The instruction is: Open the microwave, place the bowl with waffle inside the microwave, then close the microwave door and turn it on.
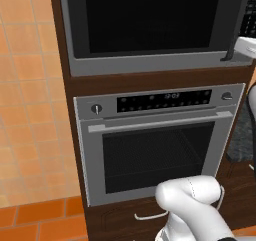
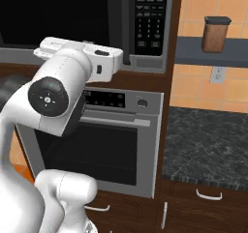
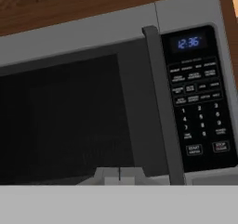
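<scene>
A: Hand view, entry: the microwave (image 3: 116,107) faced the camera, the microwave door (image 3: 69,121) shut flush, its black vertical handle (image 3: 160,107) just left of the button panel (image 3: 197,102), whose display was lit.

B: State of the hand (image 3: 119,174)?

A: Fingers closed together, gripping nothing, low before the door's bottom edge.

B: Base views?

A: Microwave sat above the oven (image 1: 155,145). A brown jar (image 2: 215,34) stood on the shelf (image 2: 193,50) above the bench (image 2: 208,145).

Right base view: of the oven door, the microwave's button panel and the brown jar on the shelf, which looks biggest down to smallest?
1. Oven door, by far the largest.
2. Microwave's button panel.
3. Brown jar, smallest, though it stands farther back on the shelf, so its true size against the panel is unsure.
</scene>
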### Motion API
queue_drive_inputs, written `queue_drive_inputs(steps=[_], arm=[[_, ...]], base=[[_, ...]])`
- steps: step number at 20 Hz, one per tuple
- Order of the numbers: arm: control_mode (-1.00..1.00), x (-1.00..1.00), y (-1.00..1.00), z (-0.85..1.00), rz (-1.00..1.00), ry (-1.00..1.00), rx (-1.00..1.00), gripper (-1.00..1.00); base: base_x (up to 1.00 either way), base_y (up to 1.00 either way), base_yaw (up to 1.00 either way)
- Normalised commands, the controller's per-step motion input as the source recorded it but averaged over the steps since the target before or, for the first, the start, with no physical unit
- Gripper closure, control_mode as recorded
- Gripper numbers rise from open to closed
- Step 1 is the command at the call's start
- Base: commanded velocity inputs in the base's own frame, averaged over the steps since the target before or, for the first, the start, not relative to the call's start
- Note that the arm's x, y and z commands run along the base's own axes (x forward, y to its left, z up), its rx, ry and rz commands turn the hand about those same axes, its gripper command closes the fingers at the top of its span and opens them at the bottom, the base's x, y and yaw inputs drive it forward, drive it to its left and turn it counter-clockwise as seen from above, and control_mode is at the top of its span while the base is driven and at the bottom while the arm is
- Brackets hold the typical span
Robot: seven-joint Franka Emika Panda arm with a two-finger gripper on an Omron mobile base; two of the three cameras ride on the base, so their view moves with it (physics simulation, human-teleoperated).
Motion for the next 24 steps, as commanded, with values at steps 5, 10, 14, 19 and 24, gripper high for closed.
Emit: queue_drive_inputs(steps=[5, 10, 14, 19, 24], arm=[[-1.00, 0.00, -0.39, -0.18, 0.00, -0.12, 0.00, 1.00], [-1.00, 0.00, -0.42, -0.20, 0.00, -0.04, 0.00, 1.00], [-1.00, 0.19, -0.32, -0.16, 0.00, 0.12, 0.00, 1.00], [-1.00, 0.25, -0.20, 0.06, 0.00, 0.24, 0.00, 1.00], [-1.00, 0.24, -0.21, 0.00, 0.00, 0.02, 0.00, 1.00]], base=[[0.00, 0.00, 0.00], [0.00, 0.00, 0.00], [0.00, 0.00, 0.00], [0.00, 0.00, 0.00], [0.00, 0.00, 0.00]])
